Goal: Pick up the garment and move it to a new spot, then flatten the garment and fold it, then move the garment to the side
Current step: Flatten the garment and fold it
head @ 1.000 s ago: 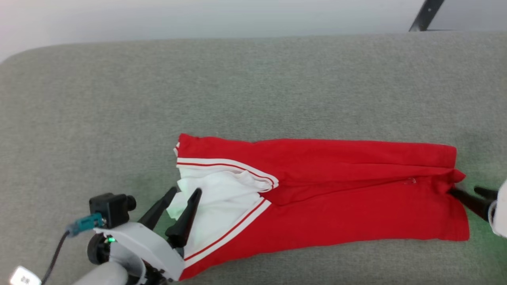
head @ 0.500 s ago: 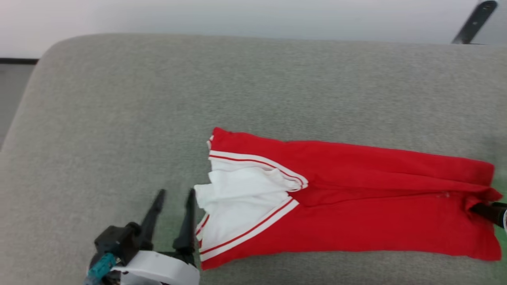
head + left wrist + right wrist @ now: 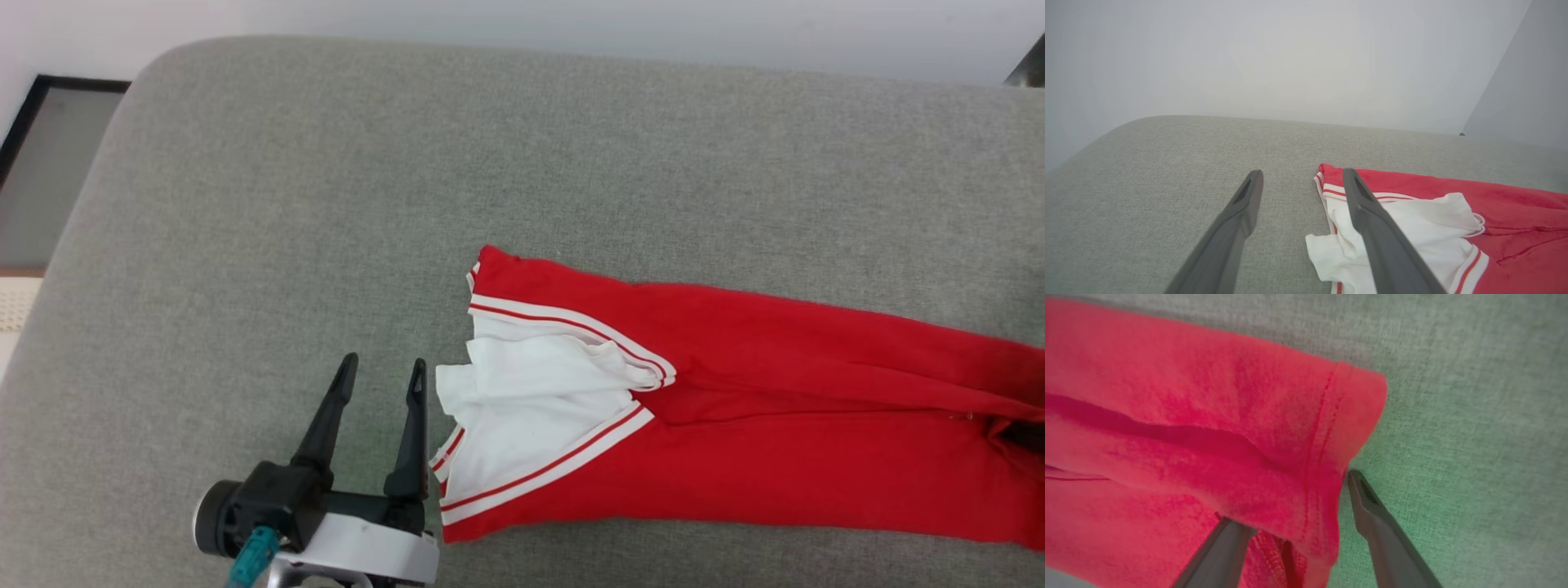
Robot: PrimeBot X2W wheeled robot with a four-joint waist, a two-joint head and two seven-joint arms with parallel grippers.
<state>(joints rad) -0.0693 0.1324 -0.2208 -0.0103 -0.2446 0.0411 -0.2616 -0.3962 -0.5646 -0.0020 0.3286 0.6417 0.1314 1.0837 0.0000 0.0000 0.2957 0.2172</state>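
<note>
Red garment, folded to long strip on grey cushion; left gripper now backed off white sleeve, jaws wide, empty, just beside it; right gripper wide open astride hem, no clamp; fold prob. released, further fold/side move pending.

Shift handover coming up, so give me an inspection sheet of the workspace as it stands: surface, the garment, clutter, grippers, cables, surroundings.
Surface: grey fabric pad, rounded far-left corner.
Job's things: garment, red, folded into a long strip; white sleeve bunched at its left end.
Clutter: nothing seen.
Grippers: left gripper open, beside the sleeve, contact unclear; right gripper open, red hem between its fingers, one finger under the cloth.
Cables: teal connector at the left wrist.
Surroundings: pale wall behind; dark-framed panel far left.
</note>
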